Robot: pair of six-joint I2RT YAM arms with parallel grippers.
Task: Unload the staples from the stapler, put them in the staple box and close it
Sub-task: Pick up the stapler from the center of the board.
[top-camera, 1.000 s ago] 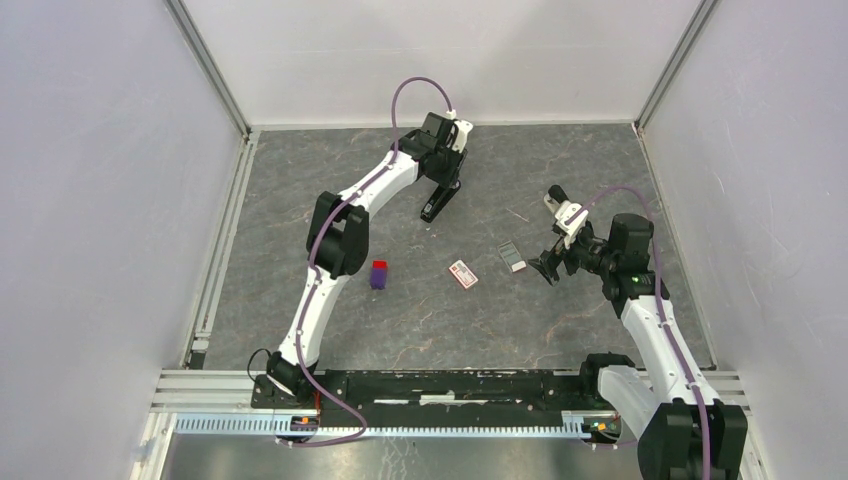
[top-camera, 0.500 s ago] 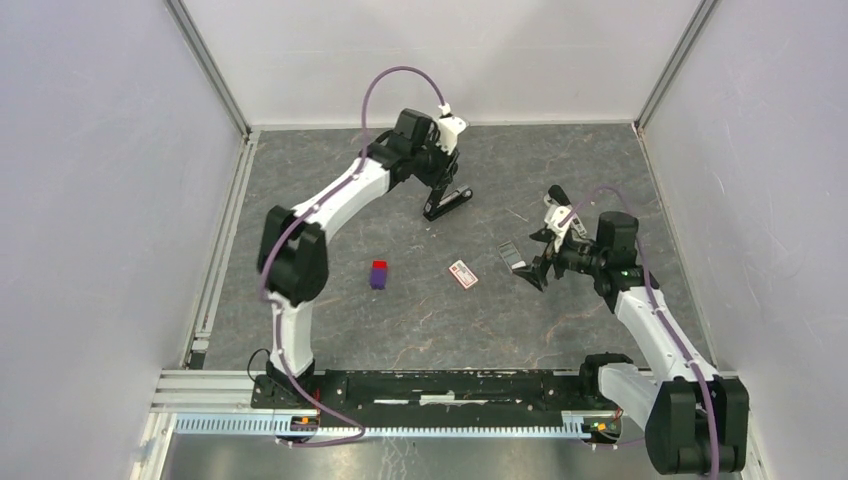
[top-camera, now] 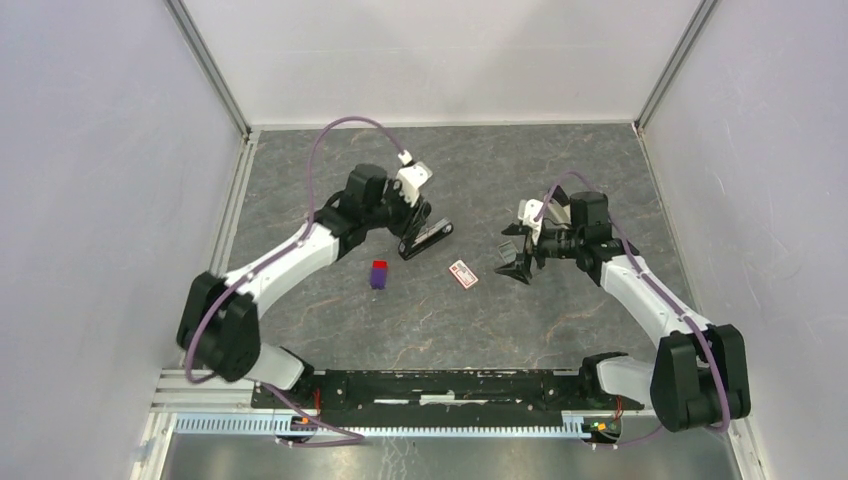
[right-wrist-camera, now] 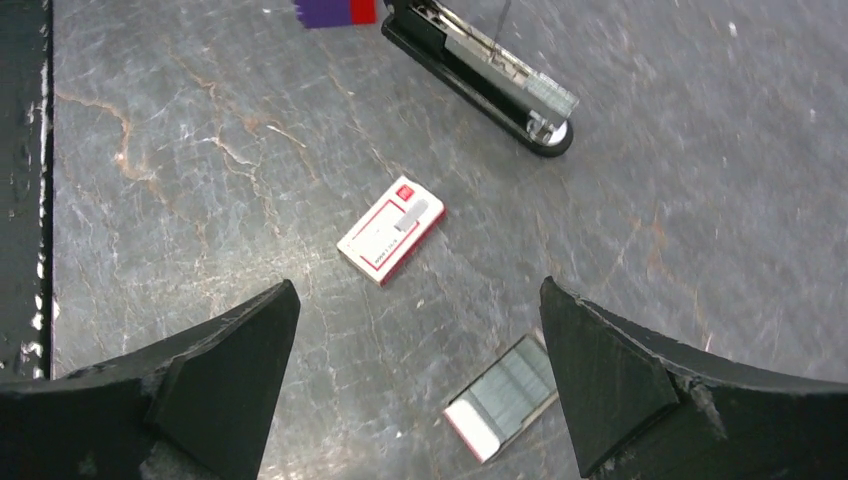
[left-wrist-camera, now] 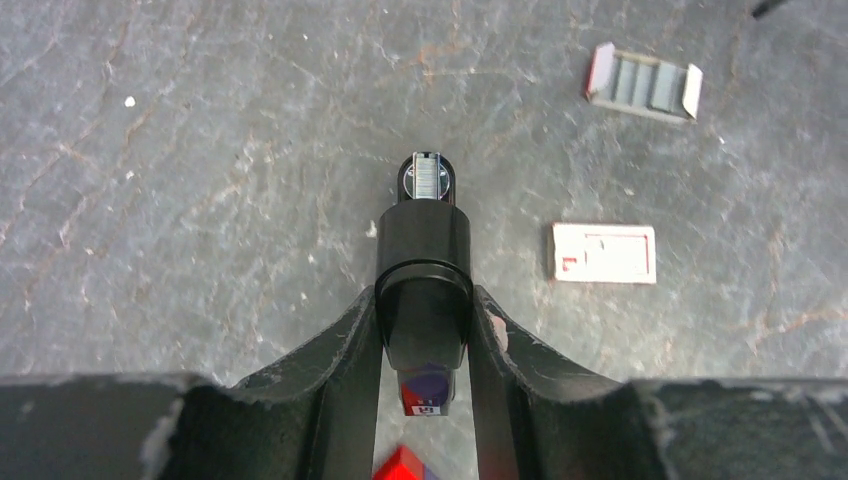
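Arms, both mine, reach in over a grey veined table (top-camera: 420,330), seen from above. My left gripper (top-camera: 413,222) is clamped on the stapler (top-camera: 428,236), which hangs slantwise in the air a little left of the table's centre. The left wrist camera looks straight along the stapler. Its black bar sits between the two fingers (left-wrist-camera: 345,340), which press on its sides. The end of the metal rail pokes out beyond the bar, away from the camera.

The right wrist camera shows the stapler at the top of its view, raised off the table. The pale metal rail lies along the top of the black base, and a rounded black end is nearest that camera. A ridged silvery strip of staples sits in the rail near its end.

My right gripper (right-wrist-camera: 418,290) hangs right of centre with its jaws spread wide, holding nothing. The staples (right-wrist-camera: 505,388), a small ridged silvery strip with a red-and-white end, lie flat on the table below it. They sit between the two spread fingers, closer to the one on the right of that view. As far as I can tell they touch neither finger.

A red-and-white little box (right-wrist-camera: 391,230) lies flat between the staples and the stapler, apart from both. A red-and-purple block (top-camera: 378,274) stands near the left gripper, on the side toward the arm bases.
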